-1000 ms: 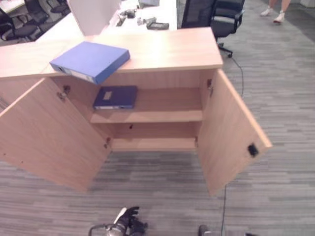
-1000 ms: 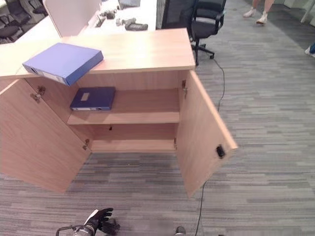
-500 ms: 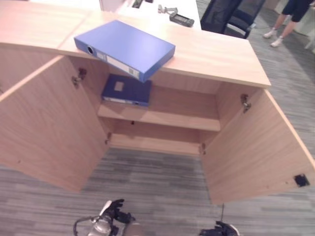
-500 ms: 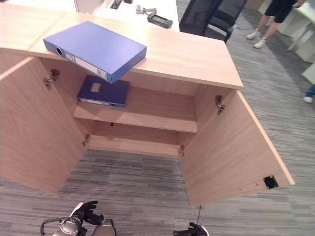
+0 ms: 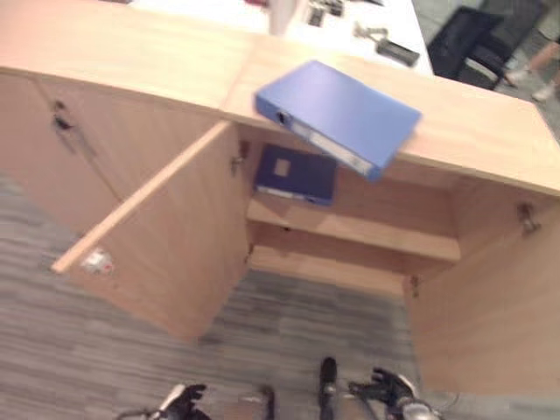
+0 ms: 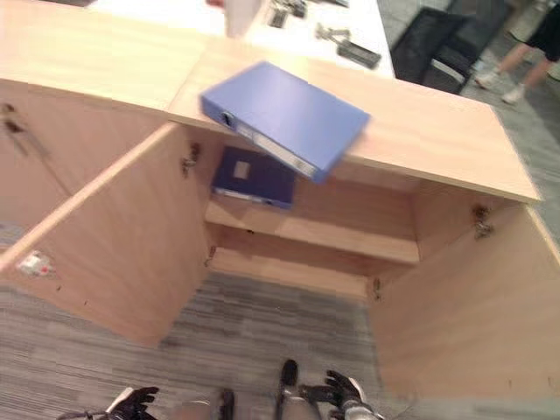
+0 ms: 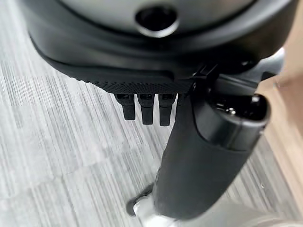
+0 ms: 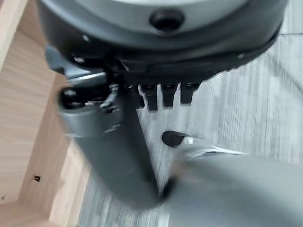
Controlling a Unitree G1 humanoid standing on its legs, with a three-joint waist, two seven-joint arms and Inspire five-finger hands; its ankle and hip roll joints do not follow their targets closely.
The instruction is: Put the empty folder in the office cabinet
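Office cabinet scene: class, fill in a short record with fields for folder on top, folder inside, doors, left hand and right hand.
folder on top: blue folder lies flat on the cabinet top, one corner past the front edge
folder inside: dark blue folder lies on the upper shelf, at its left end
doors: both open
left hand: left hand low, holds nothing
right hand: right hand low, holds nothing

Both hands hang low at the near edge, well apart and holding nothing. The left hand (image 5: 181, 401) sits near left with relaxed, loosely spread fingers (image 7: 147, 108). The right hand (image 6: 339, 389) sits near right, its fingers (image 8: 169, 94) likewise straight and slack.
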